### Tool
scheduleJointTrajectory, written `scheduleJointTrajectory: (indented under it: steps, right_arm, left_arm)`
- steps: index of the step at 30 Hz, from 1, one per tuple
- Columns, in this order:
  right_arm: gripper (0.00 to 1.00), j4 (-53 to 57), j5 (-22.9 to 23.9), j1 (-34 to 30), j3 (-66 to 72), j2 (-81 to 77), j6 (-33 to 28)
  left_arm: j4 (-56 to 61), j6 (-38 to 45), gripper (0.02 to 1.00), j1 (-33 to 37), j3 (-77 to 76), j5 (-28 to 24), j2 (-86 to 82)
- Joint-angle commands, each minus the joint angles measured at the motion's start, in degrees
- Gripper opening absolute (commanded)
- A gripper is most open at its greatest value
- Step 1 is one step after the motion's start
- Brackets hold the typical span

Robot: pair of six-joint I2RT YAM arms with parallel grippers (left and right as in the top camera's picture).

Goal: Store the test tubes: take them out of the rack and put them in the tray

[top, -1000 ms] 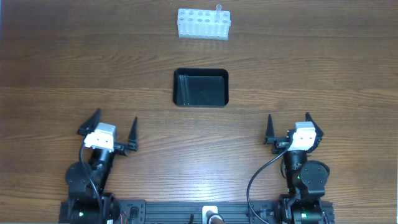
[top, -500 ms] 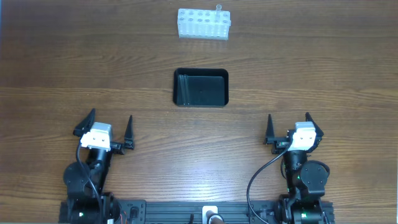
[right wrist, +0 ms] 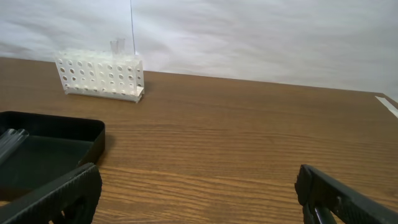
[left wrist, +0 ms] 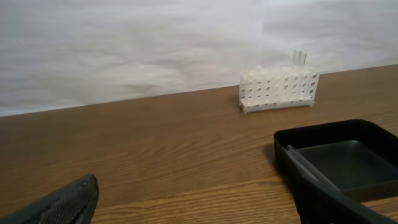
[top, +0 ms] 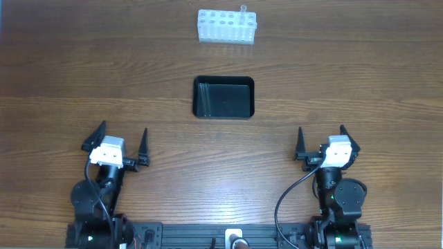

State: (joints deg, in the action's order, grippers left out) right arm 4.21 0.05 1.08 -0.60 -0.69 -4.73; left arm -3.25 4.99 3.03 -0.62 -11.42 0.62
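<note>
A white test tube rack (top: pixel 227 26) stands at the far side of the table, with one clear tube (top: pixel 243 10) upright at its right end. The black tray (top: pixel 223 79) sits mid-table, and clear tubes (top: pixel 203 97) lie along its left wall. My left gripper (top: pixel 123 131) is open near the front left, empty and well short of the tray. My right gripper (top: pixel 320 131) is open near the front right, also empty. The left wrist view shows the rack (left wrist: pixel 278 90), the standing tube (left wrist: pixel 299 59) and the tray (left wrist: pixel 323 127). The right wrist view shows the rack (right wrist: pixel 101 76) and the tray (right wrist: pixel 56 118).
Bare brown wood table surrounds the tray and rack. A white wall runs behind the table's far edge. Both arm bases stand along the near edge.
The left gripper has shifted slightly left. The right arm, the rack and the tray have not moved.
</note>
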Motion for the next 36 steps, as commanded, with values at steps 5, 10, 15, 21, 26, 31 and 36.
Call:
scheduleJointTrajectory:
  steps: [5, 10, 15, 21, 26, 31, 36]
  right_arm:
    - [0.993, 0.17, -0.44, -0.39, 0.28, 0.28, -0.07]
    - [0.991, 0.13, -0.44, -0.39, 0.28, 0.28, -0.07]
    - [0.991, 0.11, -0.44, -0.39, 0.28, 0.28, -0.07]
    - [0.991, 0.11, -0.44, -0.39, 0.28, 0.28, -0.07]
    - [0.993, 0.07, -0.63, -0.31, 0.28, 0.28, -0.07]
    - [0.991, -0.9, -0.7, -0.74, 0.28, -0.5, 0.07]
    - [0.991, -10.25, -0.9, -0.72, -0.33, -9.09, 2.97]
  left_arm:
    - [-0.09, 0.59, 1.0, 0.37, 0.26, -0.55, -0.39]
    - [-0.09, 0.59, 1.0, 0.37, 0.26, -0.55, -0.39]
    - [-0.09, 0.59, 1.0, 0.37, 0.26, -0.55, -0.39]
    - [-0.09, 0.59, 1.0, 0.35, 0.26, -0.55, -0.39]
    - [-0.09, 0.59, 1.0, 0.35, 0.26, -0.55, -0.39]
    - [-0.09, 0.59, 1.0, 0.37, 0.26, -0.55, -0.39]
    - [-0.09, 0.59, 1.0, 0.35, 0.26, -0.55, -0.39]
